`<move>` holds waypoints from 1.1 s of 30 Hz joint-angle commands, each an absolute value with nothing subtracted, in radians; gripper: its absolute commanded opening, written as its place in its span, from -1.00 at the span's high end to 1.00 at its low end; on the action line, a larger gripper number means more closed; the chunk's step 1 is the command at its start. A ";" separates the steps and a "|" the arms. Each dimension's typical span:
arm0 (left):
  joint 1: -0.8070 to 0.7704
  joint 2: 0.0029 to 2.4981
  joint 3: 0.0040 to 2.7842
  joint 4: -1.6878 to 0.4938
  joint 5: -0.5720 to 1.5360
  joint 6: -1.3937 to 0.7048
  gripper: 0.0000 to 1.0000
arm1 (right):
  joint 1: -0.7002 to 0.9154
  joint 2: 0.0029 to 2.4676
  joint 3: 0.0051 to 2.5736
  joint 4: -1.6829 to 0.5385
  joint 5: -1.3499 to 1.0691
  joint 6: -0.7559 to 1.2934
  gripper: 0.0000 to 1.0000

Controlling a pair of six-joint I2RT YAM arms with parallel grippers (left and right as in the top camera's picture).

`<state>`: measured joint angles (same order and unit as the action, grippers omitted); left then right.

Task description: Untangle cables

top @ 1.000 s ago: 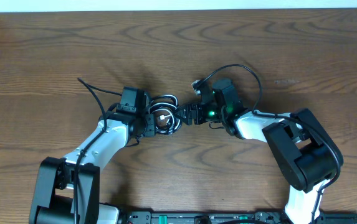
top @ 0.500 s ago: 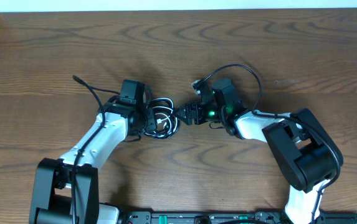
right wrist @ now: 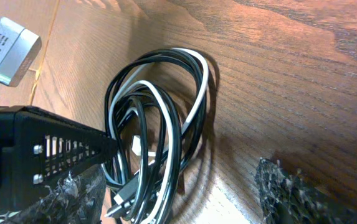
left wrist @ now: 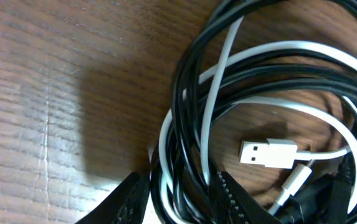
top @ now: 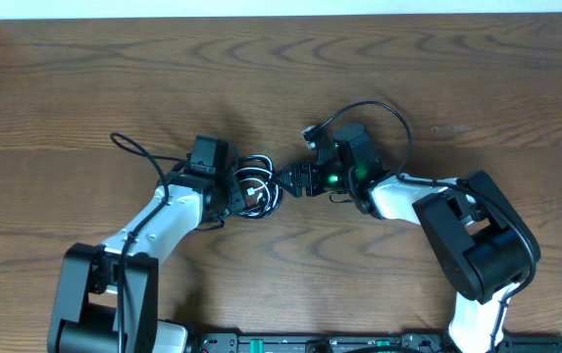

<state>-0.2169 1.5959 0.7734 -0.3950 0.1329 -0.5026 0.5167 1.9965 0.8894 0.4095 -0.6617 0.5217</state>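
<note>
1. The bundle of thin flexible cords (top: 257, 186), black strands and one white, glossy and looped on each other, lies on the brown wood-grain table (top: 437, 78) about mid-table, a little left of centre; it sits between the two arms' tips and no cord has been drawn free
2. The left gripper (left wrist: 178, 200) is at the left edge of the coil; in the left wrist view its black ribbed fingers (left wrist: 131, 198) stand either side of several black and white strands, which nearly fill the gap; whether they are pinched or merely straddled, I cannot tell
3. The right gripper (right wrist: 175, 186) waits on the right of the coil with its fingers spread wide and nothing between the pads; it is released, the loops lying just ahead of it
4. Judged from this, the step in hand is the first separation: one arm anchoring the coil while the other chooses a strand
5. A white flat USB plug (left wrist: 268, 152) lies loose inside the loops, its end exposed; it looks the easiest thing to pick
6. The next move likely calls for the right fingers to close on one cord alone, near a free end, then pull rightward while the left side holds the rest; catching two strands would probably drag the whole coil along
</note>
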 commanded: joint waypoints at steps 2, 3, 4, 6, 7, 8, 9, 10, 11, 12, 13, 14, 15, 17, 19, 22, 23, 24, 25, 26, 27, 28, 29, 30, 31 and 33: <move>-0.215 1.613 0.767 -0.385 0.112 -0.522 0.28 | 0.525 2.009 0.896 0.405 -0.646 0.516 -0.52; -0.215 1.613 0.767 -0.382 0.112 -0.521 0.28 | 0.525 2.009 0.896 0.406 -0.646 0.519 -0.53; -0.215 1.613 0.767 -0.379 0.112 -0.522 0.28 | 0.525 2.009 0.896 0.410 -0.646 0.525 -0.54; -0.215 1.614 0.767 -0.363 0.112 -0.521 0.28 | 0.525 2.009 0.896 0.419 -0.647 0.532 -0.55; -0.215 1.614 0.767 -0.355 0.111 -0.521 0.28 | 0.525 2.009 0.896 0.428 -0.648 0.543 -0.55; -0.215 1.614 0.767 -0.351 0.112 -0.521 0.28 | 0.525 2.009 0.896 0.431 -0.650 0.546 -0.55; -0.215 1.614 0.767 -0.350 0.112 -0.514 0.42 | 0.525 2.009 0.896 0.431 -0.650 0.546 -0.54; -0.215 1.614 0.767 -0.351 0.112 -0.497 0.59 | 0.525 2.009 0.896 0.431 -0.650 0.546 -0.51; -0.215 1.614 0.767 -0.354 0.113 -0.474 0.85 | 0.525 2.009 0.896 0.430 -0.651 0.545 -0.47; -0.215 1.614 0.766 -0.357 0.116 -0.436 0.85 | 0.525 2.009 0.896 0.430 -0.650 0.545 -0.42; -0.215 1.614 0.763 -0.358 0.118 -0.379 0.85 | 0.525 2.008 0.896 0.430 -0.645 0.545 -0.33; -0.215 1.614 0.761 -0.358 0.119 -0.331 0.85 | 0.521 2.006 0.897 0.430 -0.640 0.545 -0.23; -0.215 1.614 0.761 -0.358 0.119 -0.289 0.85 | 0.513 2.001 0.899 0.426 -0.636 0.545 -0.15; -0.214 1.614 0.761 -0.353 0.119 -0.212 0.85 | 0.491 1.988 0.915 0.384 -0.638 0.545 -0.10; -0.214 1.614 0.761 -0.336 0.119 -0.150 0.85 | 0.464 1.966 0.964 0.241 -0.638 0.530 -0.11; -0.214 1.614 0.761 -0.296 0.123 -0.120 0.85 | 0.448 1.949 1.083 -0.042 -0.633 0.402 -0.17; -0.214 1.614 0.761 -0.284 0.123 -0.120 0.85 | 0.450 1.949 1.130 -0.139 -0.625 0.358 -0.18; -0.214 1.614 0.761 -0.266 0.130 -0.110 0.85 | 0.456 1.949 1.170 -0.220 -0.601 0.326 -0.19; -0.215 1.614 0.761 -0.251 0.149 -0.090 0.85 | 0.464 1.949 1.205 -0.290 -0.565 0.296 -0.20; -0.214 1.614 0.761 -0.241 0.168 -0.074 0.85 | 0.474 1.949 1.237 -0.350 -0.524 0.268 -0.22; -0.214 1.614 0.761 -0.228 0.195 -0.059 0.85 | 0.488 1.949 1.269 -0.409 -0.471 0.239 -0.25; -0.214 1.614 0.762 -0.225 0.205 -0.060 0.84 | 0.502 1.949 1.291 -0.449 -0.416 0.221 -0.28; -0.214 1.614 0.762 -0.226 0.210 -0.060 0.83 | 0.511 1.949 1.301 -0.467 -0.381 0.215 -0.30; -0.214 1.614 0.763 -0.232 0.213 -0.060 0.76 | 0.521 1.949 1.308 -0.480 -0.351 0.210 -0.33; -0.214 1.614 0.767 -0.247 0.222 -0.061 0.57 | 0.535 1.949 1.310 -0.488 -0.313 0.207 -0.36; -0.214 1.613 0.785 -0.282 0.228 -0.065 0.42 | 0.550 1.949 1.310 -0.496 -0.290 0.207 -0.37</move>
<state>-0.2169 1.6032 0.7719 -0.2459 0.1909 -0.0956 0.5198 1.9697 1.2968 -0.4793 -0.4156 0.2703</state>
